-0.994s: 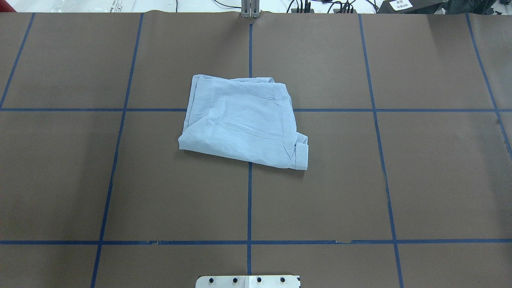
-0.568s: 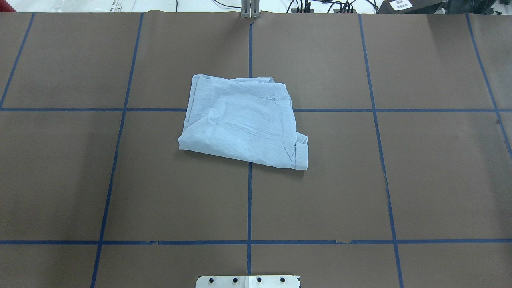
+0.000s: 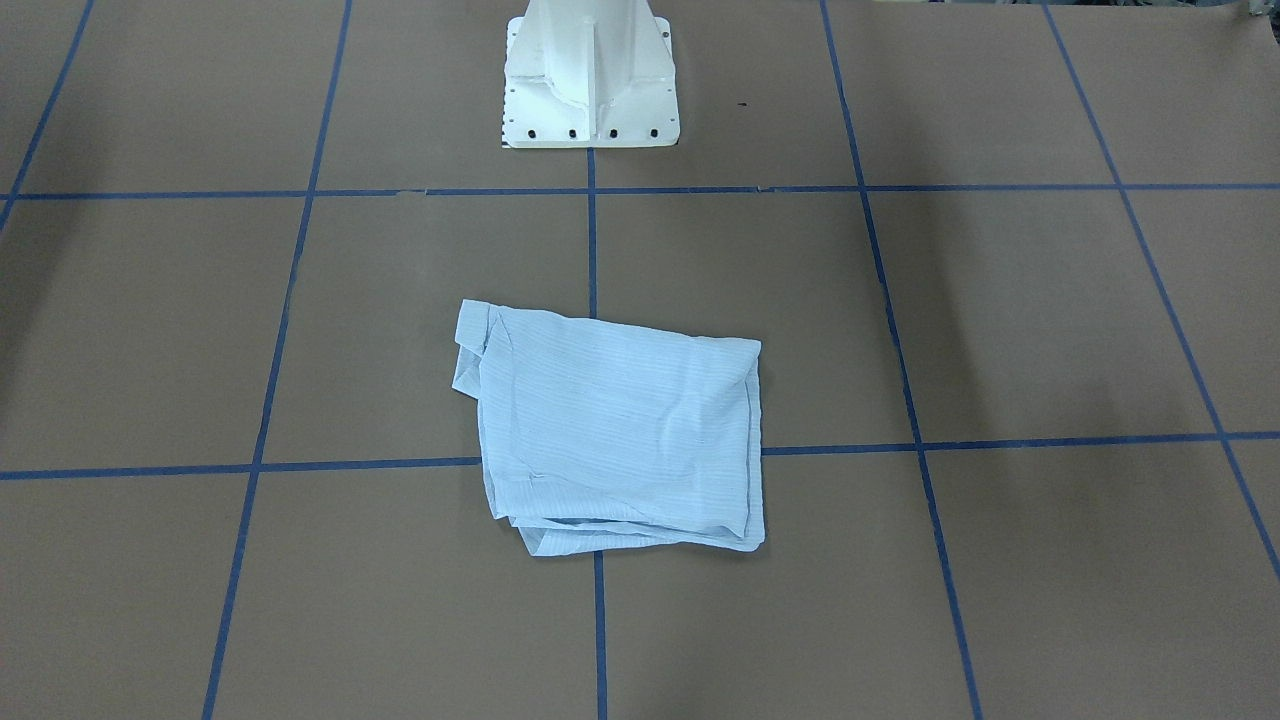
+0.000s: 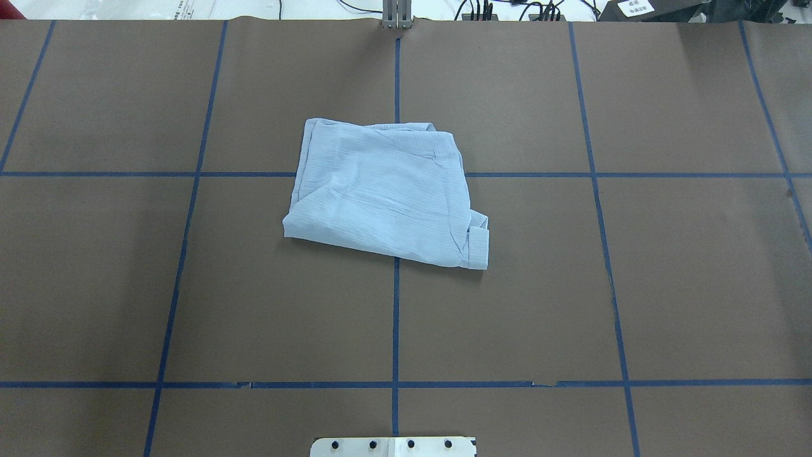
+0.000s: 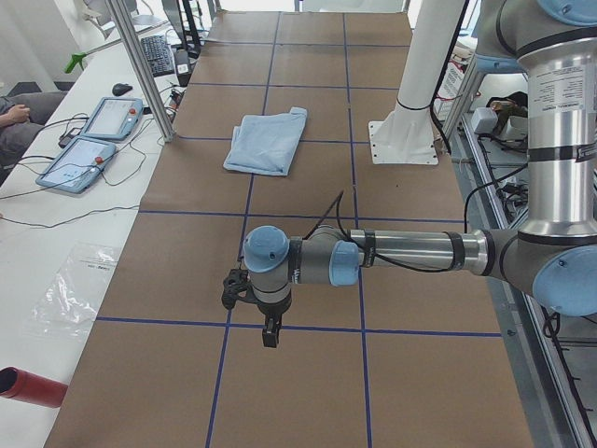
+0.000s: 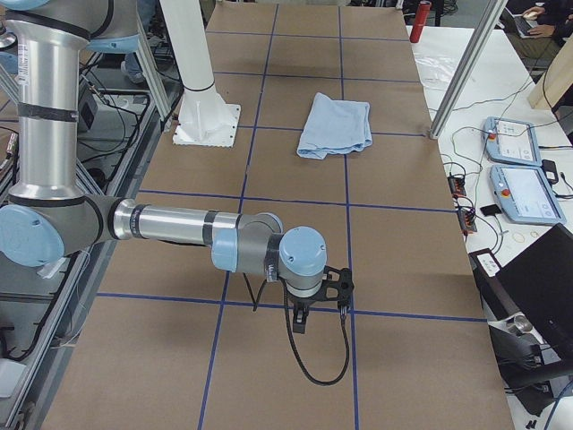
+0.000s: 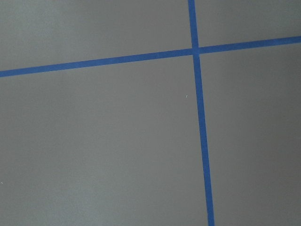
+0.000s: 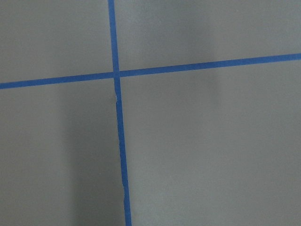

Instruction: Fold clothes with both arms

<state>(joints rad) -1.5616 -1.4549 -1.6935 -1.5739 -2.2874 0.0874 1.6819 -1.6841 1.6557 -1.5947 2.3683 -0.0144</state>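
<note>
On the brown table (image 3: 1000, 300), in the front-facing view, the light blue shirt (image 3: 615, 430) lies folded into a rough rectangle over a crossing of the blue tape lines (image 3: 590, 250). It sits in front of the white pedestal (image 3: 590, 80).

In the overhead view, the shirt (image 4: 380, 190) rests flat near the table's middle, its layers uneven at the far edge.

In the left side view, the left arm (image 5: 410, 250) stretches low over the table's near end, well apart from the shirt. The left gripper (image 5: 269, 334) points down above a tape line. Whether it is open or closed cannot be told, but it holds nothing.

In the right side view, the right arm (image 6: 170, 224) does the same at the other end. The right gripper (image 6: 300, 321) also points down, and it too is empty; whether it is open or closed is just as unclear.

Both wrist views show only brown table surface and crossing tape.
</note>
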